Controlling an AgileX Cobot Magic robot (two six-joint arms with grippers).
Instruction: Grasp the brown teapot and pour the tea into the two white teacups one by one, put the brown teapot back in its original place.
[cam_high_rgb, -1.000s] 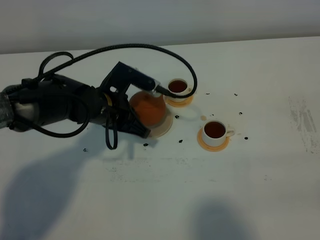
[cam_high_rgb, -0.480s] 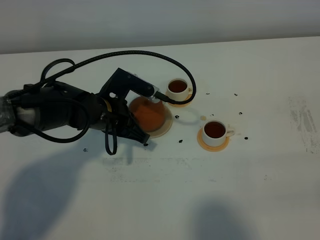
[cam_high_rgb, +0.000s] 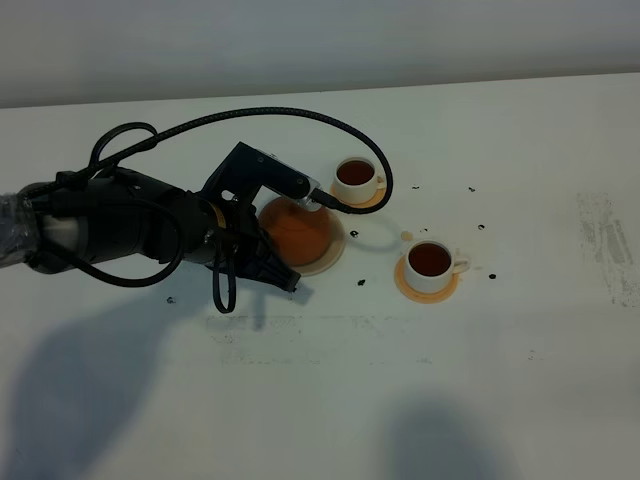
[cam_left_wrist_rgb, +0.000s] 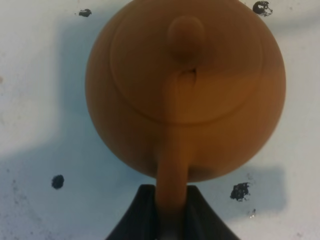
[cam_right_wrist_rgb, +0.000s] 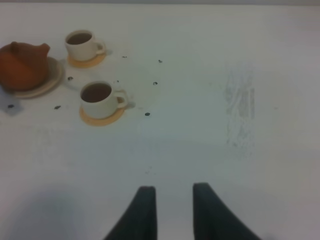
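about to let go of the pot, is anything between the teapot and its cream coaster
Nothing visible. The brown teapot already sits on the cream coaster, its handle held in the left gripper.

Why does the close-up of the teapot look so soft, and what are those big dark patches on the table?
In the left wrist view the round reddish-brown clay teapot sits too near the lens and blurs. In the exterior high view the grey patches on the white table are soft shadows. The right wrist view is sharper farther away, with its end effector blurred.
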